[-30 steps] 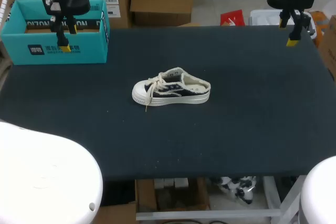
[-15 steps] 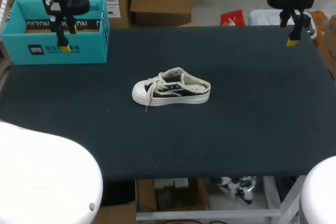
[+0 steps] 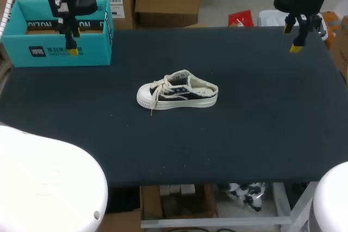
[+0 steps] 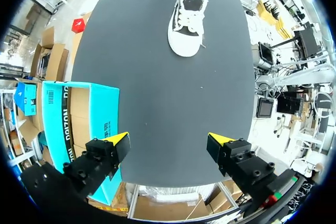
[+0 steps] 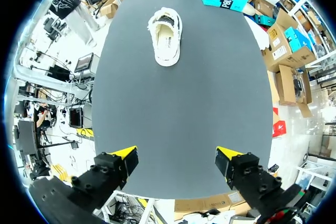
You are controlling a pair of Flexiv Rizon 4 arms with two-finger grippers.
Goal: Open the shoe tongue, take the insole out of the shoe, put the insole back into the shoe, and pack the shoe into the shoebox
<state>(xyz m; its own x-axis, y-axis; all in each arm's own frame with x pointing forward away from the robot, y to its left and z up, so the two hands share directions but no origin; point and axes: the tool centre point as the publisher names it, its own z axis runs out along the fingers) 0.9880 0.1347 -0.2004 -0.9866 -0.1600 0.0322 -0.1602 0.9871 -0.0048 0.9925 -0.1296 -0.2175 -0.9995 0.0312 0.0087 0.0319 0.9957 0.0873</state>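
**As both claws hang agape, shoe lies untouched at mid-table**

With no step of the task yet begun, the shoe (image 3: 176,92) lies on its sole at the centre of the table (image 3: 261,134). In the head view its toe points to nine o'clock and its heel to three, and the laces (image 3: 156,95) trail down the near side, behind the toe cap. The teal box (image 3: 32,52) stands open at ten o'clock. The left claw (image 4: 169,142) hangs over the box's front wall, fingers wide apart and holding nothing. The right claw (image 5: 177,156) hangs at two o'clock near the far edge, likewise spread and bare. Both are well apart from the shoe.

The shoe looks light, likely a soft cloth upper on a stiffer rubber sole, so it would probably skid or tip if pulled by one claw alone. The tongue (image 3: 178,81) appears limp. Its free edge at the collar seems the place to pinch, with the other claw steadying heel or toe cap. Loose laces could snag. Whether the insole sits flat inside cannot be told.
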